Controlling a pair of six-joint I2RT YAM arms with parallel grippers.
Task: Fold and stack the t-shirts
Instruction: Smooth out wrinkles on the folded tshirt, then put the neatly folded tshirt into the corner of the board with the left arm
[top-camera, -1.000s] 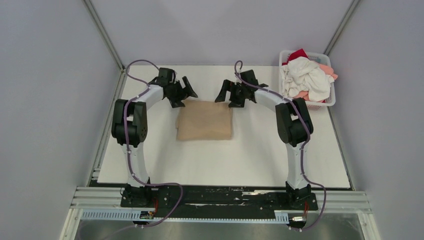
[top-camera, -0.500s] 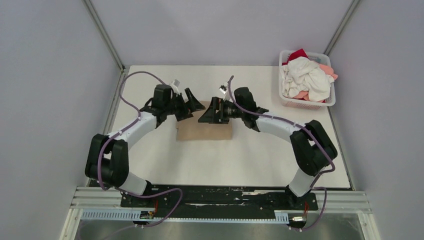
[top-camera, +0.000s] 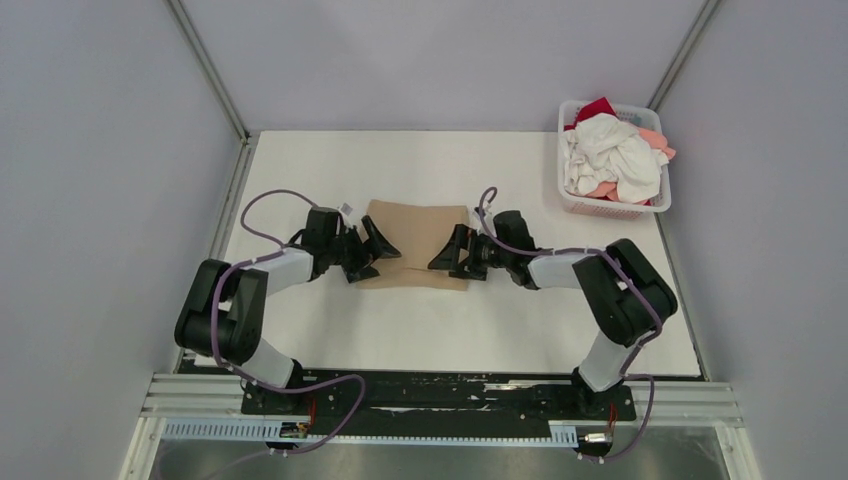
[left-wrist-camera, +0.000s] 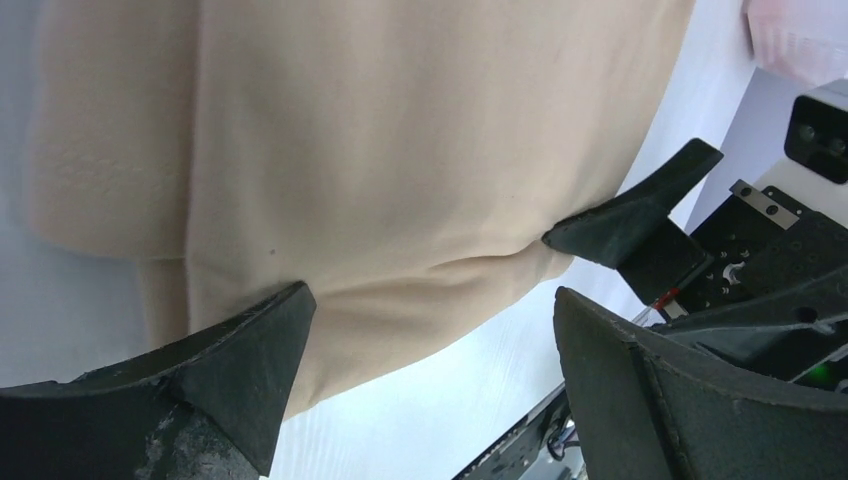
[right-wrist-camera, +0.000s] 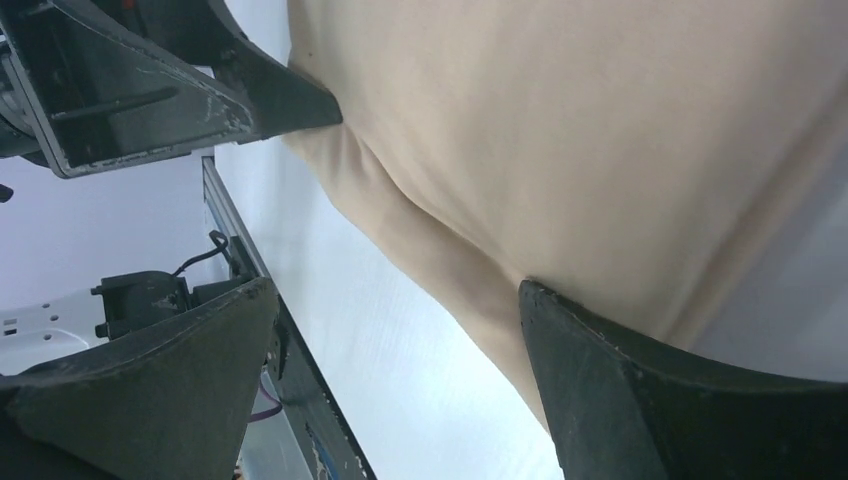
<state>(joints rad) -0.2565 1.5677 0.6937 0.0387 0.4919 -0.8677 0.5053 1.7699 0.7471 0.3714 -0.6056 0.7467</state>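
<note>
The tan-beige t-shirt (top-camera: 415, 235) lies folded into a rectangle in the middle of the table. My left gripper (top-camera: 382, 260) is open and low at its near left corner. One finger rests on the cloth (left-wrist-camera: 400, 150) and the other is over bare table past its edge. My right gripper (top-camera: 446, 262) is open at the near right corner, standing the same way on the cloth (right-wrist-camera: 600, 130). Both grippers (left-wrist-camera: 430, 370) (right-wrist-camera: 400, 380) hold nothing. A white t-shirt (top-camera: 610, 152), a coral-pink one (top-camera: 655, 140) and a red one (top-camera: 598, 108) lie heaped in the basket.
The white plastic lattice basket (top-camera: 664, 192) stands at the far right corner of the white table (top-camera: 450, 330). Grey walls close in the sides and back. The black base rail (top-camera: 440, 395) runs along the near edge.
Both arms have swung from the shirt's far edge over it to its near edge and stayed low. The shirt stays folded in place.
</note>
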